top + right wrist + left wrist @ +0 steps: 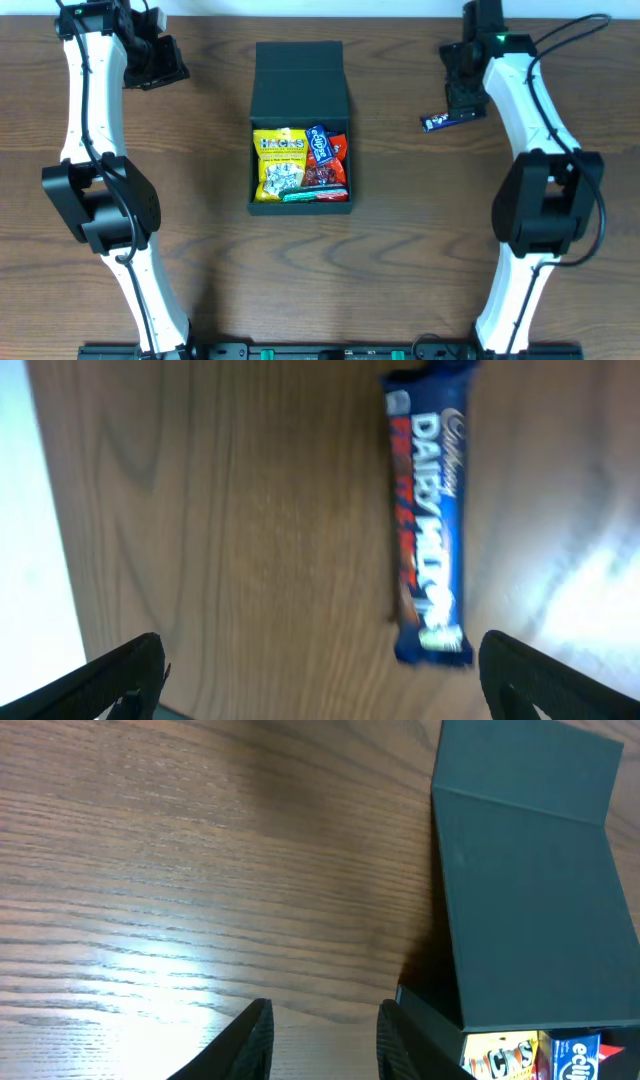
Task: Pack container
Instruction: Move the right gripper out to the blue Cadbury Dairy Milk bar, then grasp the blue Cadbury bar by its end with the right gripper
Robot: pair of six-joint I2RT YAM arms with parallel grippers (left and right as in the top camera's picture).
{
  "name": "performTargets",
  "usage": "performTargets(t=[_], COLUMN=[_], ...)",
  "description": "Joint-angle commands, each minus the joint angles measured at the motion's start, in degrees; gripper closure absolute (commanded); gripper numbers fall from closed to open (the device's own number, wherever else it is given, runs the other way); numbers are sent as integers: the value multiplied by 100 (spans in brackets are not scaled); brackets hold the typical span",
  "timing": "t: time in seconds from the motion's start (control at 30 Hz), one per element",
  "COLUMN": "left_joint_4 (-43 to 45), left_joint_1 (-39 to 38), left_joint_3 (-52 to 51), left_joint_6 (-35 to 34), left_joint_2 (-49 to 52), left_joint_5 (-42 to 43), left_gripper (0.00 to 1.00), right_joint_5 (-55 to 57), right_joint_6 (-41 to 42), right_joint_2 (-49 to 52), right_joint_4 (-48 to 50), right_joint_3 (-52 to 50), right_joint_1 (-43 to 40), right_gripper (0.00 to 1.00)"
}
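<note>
While both arms hang over the far half of the desk [200,200], I can read the yellow bag [280,165] in the container [300,75] as "HACKS". The blue packet [320,148] beside it starts "ecli"; the red packet [336,172] is too small to read.

The container sits mid-desk. Its long axis runs from far edge to near edge, and its open flap lid lies toward the far edge.

Toward the far right corner, well apart from the container, a blue chocolate bar [430,520] reads "Cadbury DAIRY MILK", with a blurred red line underneath. It lies flat on the wood.

The right gripper [320,680] is spread wide above the bar and holds nothing. The left gripper [322,1045], near the far left corner, has its fingers parted over bare wood.
</note>
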Motion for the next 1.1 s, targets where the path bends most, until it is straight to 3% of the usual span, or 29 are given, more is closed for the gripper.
performTargets(t=[0.0,0.2,0.57,1.07], left_joint_4=[-11,2,2,4], left_joint_1=[2,2,2,2], left_joint_3=[138,138,138,138], left_joint_6=[15,-4,-31,-72], left_joint_2=[31,31,31,31], left_joint_5=[-42,-42,-42,-42], left_gripper=[64,64,64,63], right_joint_5=[-496,-1075,-1012,-1097], right_joint_6=[-293,-315,-520,-680], right_joint_2=[254,647,837,1032], right_joint_4=[35,24,-33,-127], right_joint_3=[61,61,61,59], right_joint_1=[-195,-387,-415,-417], right_gripper=[1,1,11,34])
